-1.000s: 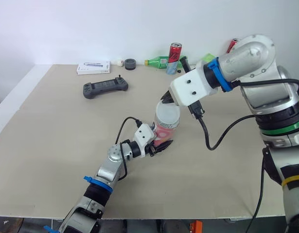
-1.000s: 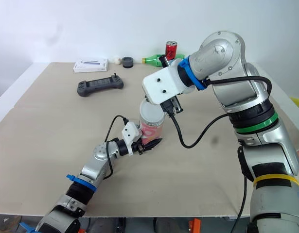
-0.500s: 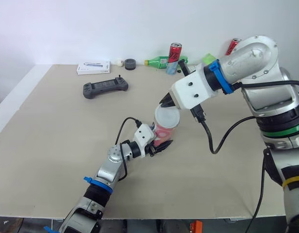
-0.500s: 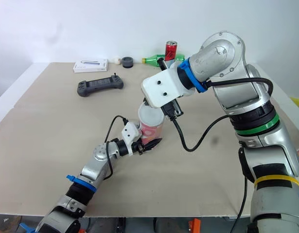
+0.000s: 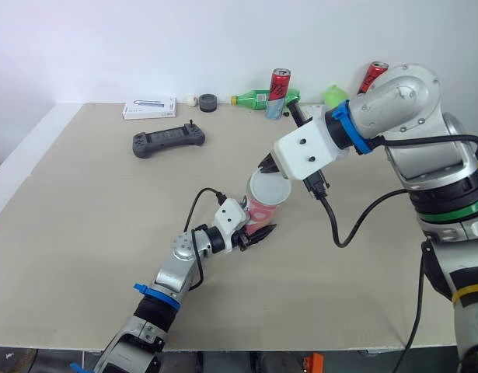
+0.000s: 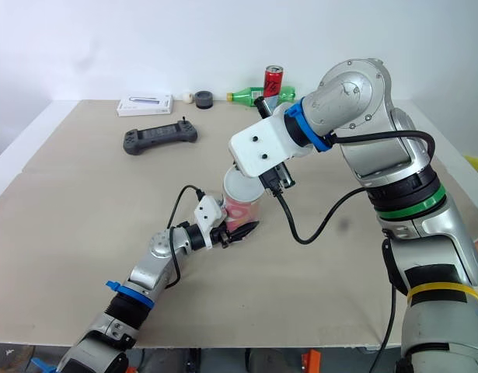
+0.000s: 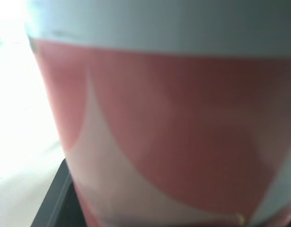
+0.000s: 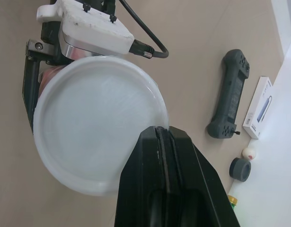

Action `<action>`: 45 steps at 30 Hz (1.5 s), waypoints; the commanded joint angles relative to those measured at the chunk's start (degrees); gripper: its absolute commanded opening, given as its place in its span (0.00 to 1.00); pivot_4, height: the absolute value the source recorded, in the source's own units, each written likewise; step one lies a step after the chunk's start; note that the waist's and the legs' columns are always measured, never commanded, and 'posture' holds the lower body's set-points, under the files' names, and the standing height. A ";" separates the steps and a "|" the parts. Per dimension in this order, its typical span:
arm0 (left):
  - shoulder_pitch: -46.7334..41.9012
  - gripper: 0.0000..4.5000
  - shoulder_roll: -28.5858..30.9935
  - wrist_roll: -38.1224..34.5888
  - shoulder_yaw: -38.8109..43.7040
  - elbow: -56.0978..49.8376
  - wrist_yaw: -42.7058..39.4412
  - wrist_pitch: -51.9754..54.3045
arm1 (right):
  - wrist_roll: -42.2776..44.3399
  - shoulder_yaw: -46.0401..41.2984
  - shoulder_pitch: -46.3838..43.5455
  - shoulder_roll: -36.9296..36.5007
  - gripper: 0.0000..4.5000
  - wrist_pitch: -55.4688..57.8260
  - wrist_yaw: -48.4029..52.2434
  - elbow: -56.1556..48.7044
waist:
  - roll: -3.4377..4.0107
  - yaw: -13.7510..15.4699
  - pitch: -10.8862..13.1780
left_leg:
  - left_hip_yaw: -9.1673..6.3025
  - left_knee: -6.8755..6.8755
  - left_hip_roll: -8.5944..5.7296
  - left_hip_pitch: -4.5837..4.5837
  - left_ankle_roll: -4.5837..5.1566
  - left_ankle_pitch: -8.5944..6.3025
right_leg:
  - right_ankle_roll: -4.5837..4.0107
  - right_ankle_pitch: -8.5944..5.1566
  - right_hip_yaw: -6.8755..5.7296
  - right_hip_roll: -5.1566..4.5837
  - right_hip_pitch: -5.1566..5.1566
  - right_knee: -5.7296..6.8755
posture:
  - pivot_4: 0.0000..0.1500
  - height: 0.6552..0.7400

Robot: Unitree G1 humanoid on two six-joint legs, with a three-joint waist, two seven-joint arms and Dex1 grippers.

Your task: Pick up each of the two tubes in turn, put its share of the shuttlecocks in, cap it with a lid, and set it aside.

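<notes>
A pink and white tube [image 5: 260,214] stands on the table's middle, with my left gripper [image 5: 255,235] shut on its lower part. The left wrist view shows the tube's wall [image 7: 173,132] from close up. A white translucent lid [image 5: 269,186] sits tilted over the tube's top end. My right gripper [image 5: 270,165] comes down from the right and is shut on the lid's far rim. In the right wrist view the lid [image 8: 95,123] covers the tube's mouth, and the two black fingers [image 8: 159,142] pinch its edge. The tube's inside is hidden.
At the table's back lie a dark game controller [image 5: 168,141], a white box [image 5: 149,108], a small white ball [image 5: 192,99], a black round piece [image 5: 208,102], a green bottle [image 5: 254,98] and a red can [image 5: 279,92]. A second red can [image 5: 372,71] stands behind my right arm.
My right arm has moved slightly down and toward the front, and turned, tipping the lid over the tube's top. The left gripper and tube have stayed put.
</notes>
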 commanded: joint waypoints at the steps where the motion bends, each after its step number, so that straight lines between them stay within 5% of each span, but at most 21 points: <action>1: 1.51 0.56 0.30 1.41 -1.47 2.29 0.11 1.98 | -0.21 -0.65 -1.30 -0.02 0.01 -0.64 0.01 0.17 | 0.00 0.00 0.00 | 0.00 0.00 0.00 0.00 0.00 0.00 | 0.00 0.00 0.00 0.00 0.00 0.00 | 1.00 1.00; 45: 1.60 0.56 -0.05 1.69 -1.72 2.33 -0.12 1.96 | 0.69 -0.07 2.11 -1.72 0.01 0.74 2.36 -5.41 | 0.00 0.06 0.00 | -0.05 -0.04 -0.05 -0.02 -0.02 -0.03 | 0.01 -0.08 0.00 -0.03 0.03 -0.02 | 1.00 1.00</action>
